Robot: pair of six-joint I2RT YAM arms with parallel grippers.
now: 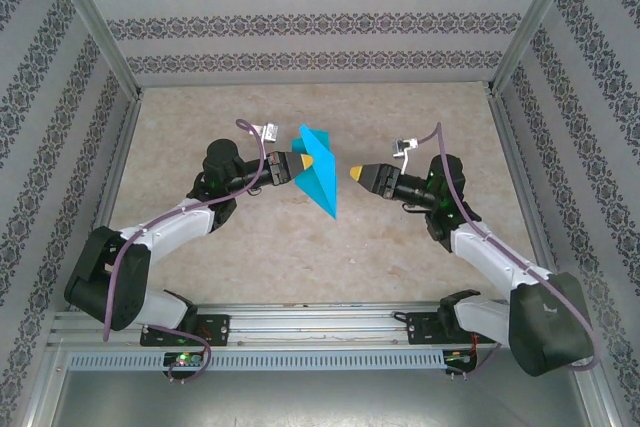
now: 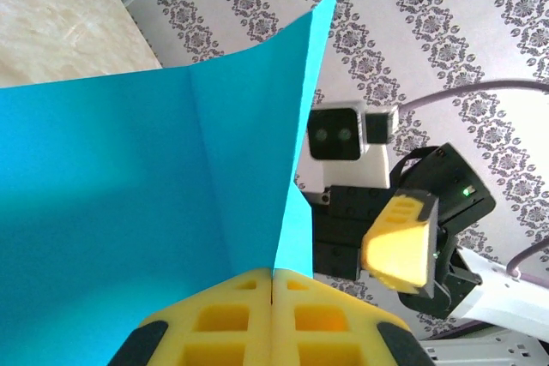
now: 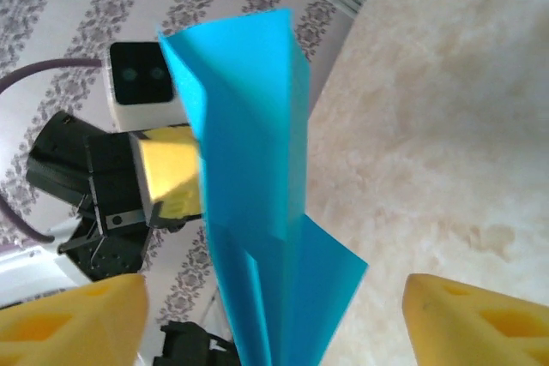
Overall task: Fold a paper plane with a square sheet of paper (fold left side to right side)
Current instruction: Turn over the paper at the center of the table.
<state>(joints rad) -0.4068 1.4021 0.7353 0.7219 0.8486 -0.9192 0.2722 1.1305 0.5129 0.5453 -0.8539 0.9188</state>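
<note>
The teal-blue sheet of paper (image 1: 320, 175) is creased and folded into a pointed, dart-like shape, hanging in the air above the middle of the table. My left gripper (image 1: 306, 161) is shut on its upper left edge; in the left wrist view the yellow jaws (image 2: 274, 285) meet on the paper (image 2: 129, 195). My right gripper (image 1: 354, 175) hovers just right of the paper, apart from it. In the right wrist view its fingers stand wide apart at the bottom corners, gripper (image 3: 279, 310) open, with the folded paper (image 3: 249, 160) hanging between and beyond them.
The beige marbled tabletop (image 1: 300, 247) lies below the paper. Patterned walls (image 1: 320, 22) close off the back and both sides. An aluminium rail (image 1: 320, 322) carrying the arm bases runs along the near edge.
</note>
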